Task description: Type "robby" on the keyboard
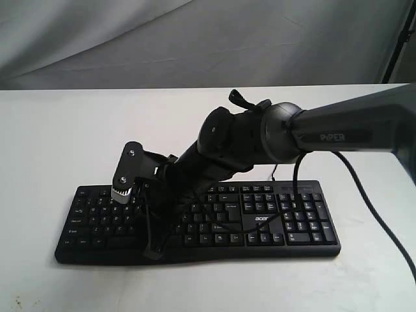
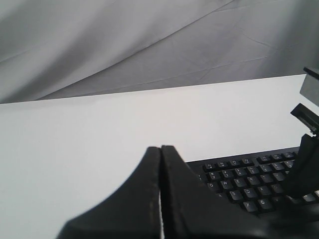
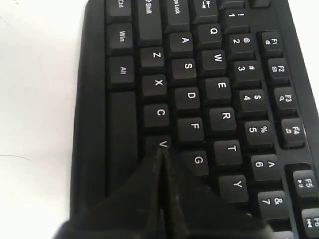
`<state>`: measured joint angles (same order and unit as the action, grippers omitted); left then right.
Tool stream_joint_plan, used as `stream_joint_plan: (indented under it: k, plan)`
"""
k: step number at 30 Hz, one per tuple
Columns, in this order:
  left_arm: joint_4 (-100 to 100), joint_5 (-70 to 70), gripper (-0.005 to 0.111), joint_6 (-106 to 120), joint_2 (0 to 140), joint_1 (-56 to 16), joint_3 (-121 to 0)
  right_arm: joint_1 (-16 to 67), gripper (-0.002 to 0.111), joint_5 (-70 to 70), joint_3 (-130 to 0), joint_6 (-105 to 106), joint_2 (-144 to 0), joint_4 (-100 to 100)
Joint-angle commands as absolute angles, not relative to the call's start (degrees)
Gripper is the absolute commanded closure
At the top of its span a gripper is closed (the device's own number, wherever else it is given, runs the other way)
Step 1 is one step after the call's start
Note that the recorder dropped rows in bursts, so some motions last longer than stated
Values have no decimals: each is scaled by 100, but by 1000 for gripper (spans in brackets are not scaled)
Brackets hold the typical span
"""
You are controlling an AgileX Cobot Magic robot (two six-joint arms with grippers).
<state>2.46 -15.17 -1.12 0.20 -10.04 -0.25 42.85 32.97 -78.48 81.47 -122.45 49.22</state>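
The black keyboard (image 1: 273, 227) lies across the white table; its white "acer" logo shows beside the number pad. My right arm reaches over it from the right. The right gripper (image 1: 153, 250) is shut and points down at the bottom letter row, left of the middle. In the right wrist view its closed tips (image 3: 162, 152) sit at the edge of the V key (image 3: 162, 143), beside G, and hide the key after V. The left gripper (image 2: 160, 148) is shut on nothing. It hangs off the left end of the keyboard (image 2: 239, 179), over bare table.
The white table (image 1: 65, 130) runs wide on all sides of the keyboard, with a grey cloth backdrop (image 1: 195, 39) behind. A thick black cable (image 1: 374, 208) hangs from the right arm down to the right of the number pad.
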Motion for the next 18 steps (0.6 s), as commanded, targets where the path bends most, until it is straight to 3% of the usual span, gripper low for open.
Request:
stream_joint_plan:
  k: [1,18]
  plan:
    - [274,-1484,107,-128,0,-1036,0,4274,108,3358,-7877,8108,-12323,4901]
    - [274,-1484,107,-128,0,-1036,0,4274,108,3094,-7877,8108,-11970,4811]
